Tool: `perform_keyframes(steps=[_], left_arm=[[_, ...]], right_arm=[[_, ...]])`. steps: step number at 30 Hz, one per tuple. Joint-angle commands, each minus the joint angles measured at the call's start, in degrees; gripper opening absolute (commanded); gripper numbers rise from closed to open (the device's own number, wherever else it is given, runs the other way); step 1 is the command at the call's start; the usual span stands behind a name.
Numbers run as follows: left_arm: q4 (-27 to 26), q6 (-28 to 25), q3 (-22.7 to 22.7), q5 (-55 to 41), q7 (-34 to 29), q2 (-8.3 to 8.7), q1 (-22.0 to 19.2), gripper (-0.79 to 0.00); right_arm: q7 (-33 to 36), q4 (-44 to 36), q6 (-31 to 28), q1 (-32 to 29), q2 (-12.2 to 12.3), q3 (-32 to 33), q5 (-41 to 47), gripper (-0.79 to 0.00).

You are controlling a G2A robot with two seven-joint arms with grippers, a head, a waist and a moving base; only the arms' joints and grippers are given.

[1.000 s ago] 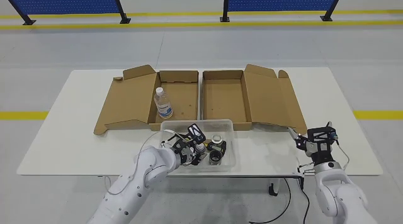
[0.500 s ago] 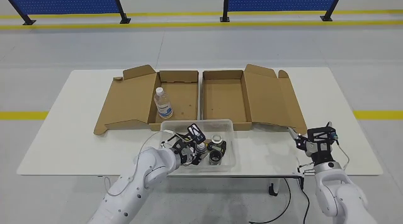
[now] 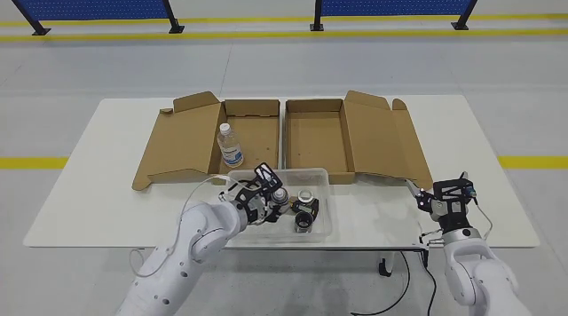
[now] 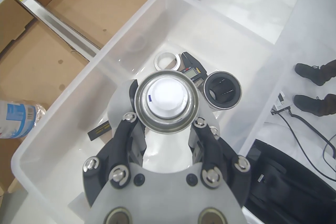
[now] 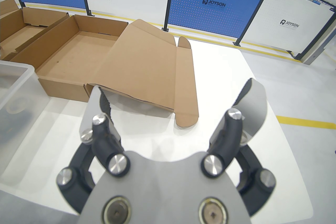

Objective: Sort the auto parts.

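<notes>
We see the left gripper in the lower middle of the top view, over the clear plastic bin. Its fingers are clamped on a round metal part with a white centre. On the bin's floor beneath it lie a black cylinder, a silver ring and a digital caliper. The ring touches the caliper.

The right gripper sits at the lower right of the top view over the white table, its fingers spread wide apart with nothing between them.

Just above the bin in the top view, two open cardboard boxes stand side by side. The left box holds a water bottle; the right box shows a bare floor.
</notes>
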Motion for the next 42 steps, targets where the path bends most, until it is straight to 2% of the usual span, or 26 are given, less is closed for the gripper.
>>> perform_keyframes(steps=[1, 14, 19, 26, 30, 42], left_arm=[[-0.8, -0.3, -0.5, -0.4, -0.3, 0.16, 0.3, -0.785], [-1.4, 0.6, -1.8, -1.0, 1.4, 0.6, 0.6, -0.785], [-0.9, 6.8, -3.3, -3.6, 5.7, 0.27, -0.1, -0.785], [1.9, 14.2, -3.4, -4.0, 8.4, -0.42, -3.9, -0.785], [4.2, 19.8, -2.5, -5.9, 9.8, -1.23, -6.6, -0.785], [12.6, 26.7, 3.0, -5.2, 7.5, -3.29, -13.5, -0.785]], right_arm=[[0.0, 0.0, 0.0, 0.0, 0.0, 0.0, 0.0, 0.0], [0.0, 0.0, 0.0, 0.0, 0.0, 0.0, 0.0, 0.0], [0.0, 0.0, 0.0, 0.0, 0.0, 0.0, 0.0, 0.0], [0.0, 0.0, 0.0, 0.0, 0.0, 0.0, 0.0, 0.0], [0.0, 0.0, 0.0, 0.0, 0.0, 0.0, 0.0, 0.0], [0.0, 0.0, 0.0, 0.0, 0.0, 0.0, 0.0, 0.0]])
